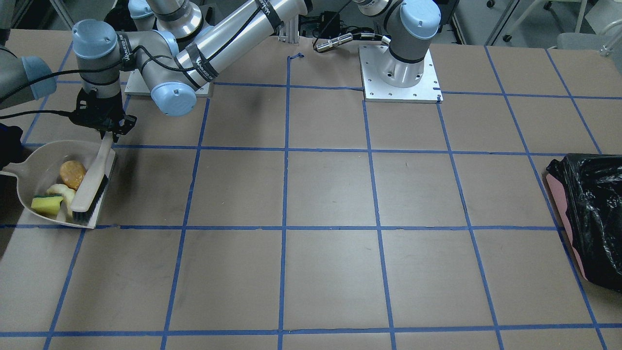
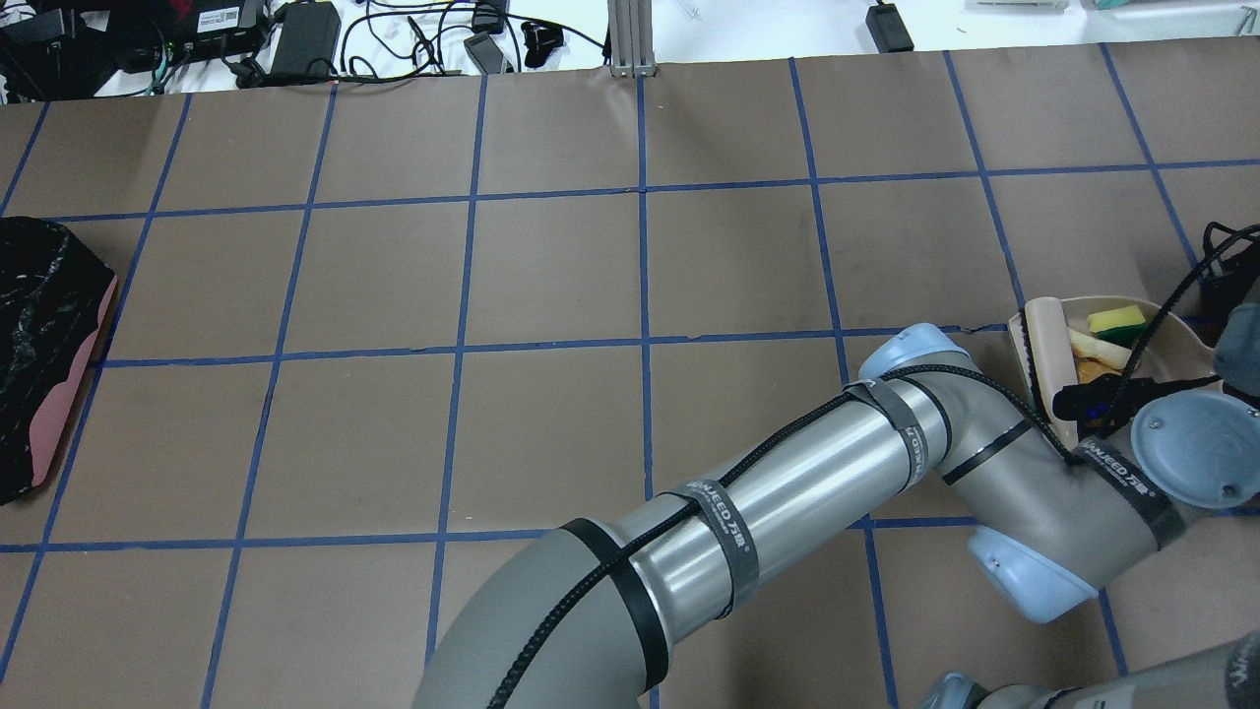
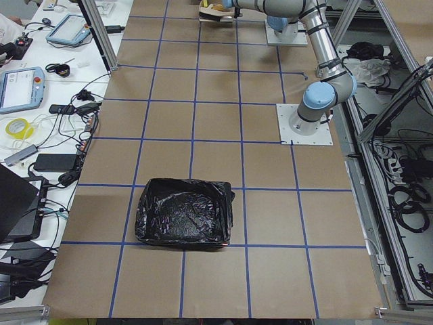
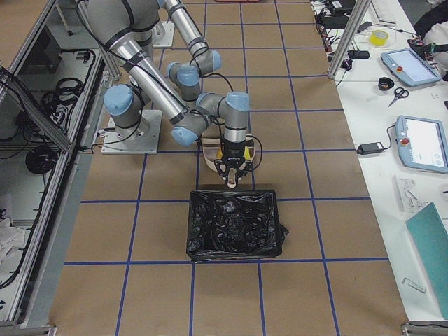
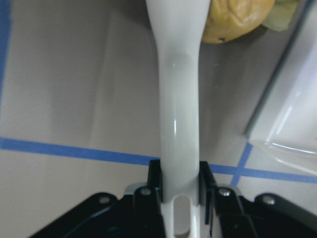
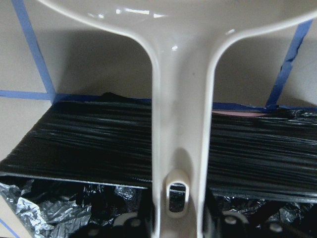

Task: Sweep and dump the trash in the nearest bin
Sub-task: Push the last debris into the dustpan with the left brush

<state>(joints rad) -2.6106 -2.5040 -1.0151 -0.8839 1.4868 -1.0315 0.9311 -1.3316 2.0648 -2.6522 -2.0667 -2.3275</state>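
Observation:
The three trash pieces lie in a beige dustpan [image 1: 43, 149]: a yellow sponge wedge [image 1: 46, 204], a brown-orange lump [image 1: 73, 174] and a pale curved peel [image 1: 62, 190]. My left gripper [image 1: 105, 129], reaching across, is shut on the handle of a white brush [image 1: 91, 188] whose bristles rest at the pan's mouth; the grip also shows in the left wrist view [image 5: 181, 181]. My right gripper [image 6: 176, 220] is shut on the dustpan handle [image 6: 179, 124]. The near-black bin [image 4: 234, 227] stands just under that handle. It is only a dark sliver in the front view [image 1: 4, 214].
A pink bin lined with a crinkled black bag [image 1: 590, 218] stands at the table's far end, on my left [image 2: 44, 354]. The left arm's forearm [image 2: 787, 502] spans the table near the robot. Blue tape lines grid the brown tabletop.

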